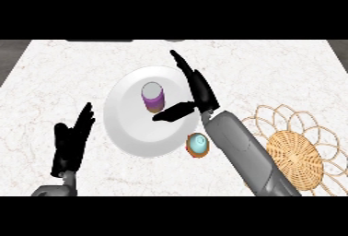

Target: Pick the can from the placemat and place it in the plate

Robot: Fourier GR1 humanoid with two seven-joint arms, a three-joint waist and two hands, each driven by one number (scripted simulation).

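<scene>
Left hand (71,138) rests open at lower left, fingers up. Right hand (194,94) open, fingers straight, thumb out, just right of can (153,96). Can stands upright on white plate (129,129). Small cupcake (198,144) beside plate; wicker placemat (296,152) at counter's (68,69) right.

The right forearm (248,154) is a thick grey tube with smooth, slightly shiny panels, darker on its lower side. It ends in a black right hand (197,92) with long thin fingers and a thumb. The left hand (70,143) is also black, on a short grey wrist (54,190).
</scene>
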